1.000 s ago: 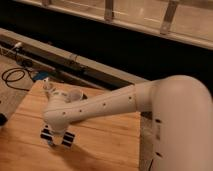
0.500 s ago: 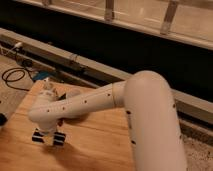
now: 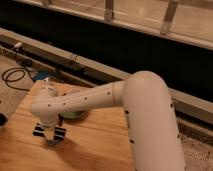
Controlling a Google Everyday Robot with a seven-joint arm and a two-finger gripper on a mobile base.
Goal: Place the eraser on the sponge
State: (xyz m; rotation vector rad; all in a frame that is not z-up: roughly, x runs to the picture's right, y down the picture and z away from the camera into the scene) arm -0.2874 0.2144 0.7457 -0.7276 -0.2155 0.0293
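Observation:
My gripper (image 3: 49,136) hangs low over the left part of the wooden table (image 3: 100,145), pointing down from the white arm that reaches in from the right. It is shut; the black parts with pale stripes are its own, and any eraser at the fingertips below them is hard to make out. A small black thing at the frame's left edge is off the table and not the sponge (image 3: 2,120). It is mostly cut off and lies left of the gripper, apart from it.
A green bowl (image 3: 75,114) sits on the table just behind the gripper, partly hidden by the forearm. A bright blue object (image 3: 43,76) lies by the table's far left corner, near black cables (image 3: 12,77) on the floor. A dark wall with a rail runs behind.
The arm's elbow has swung left and nearer the camera. The gripper has shifted slightly left and stays low over the table.

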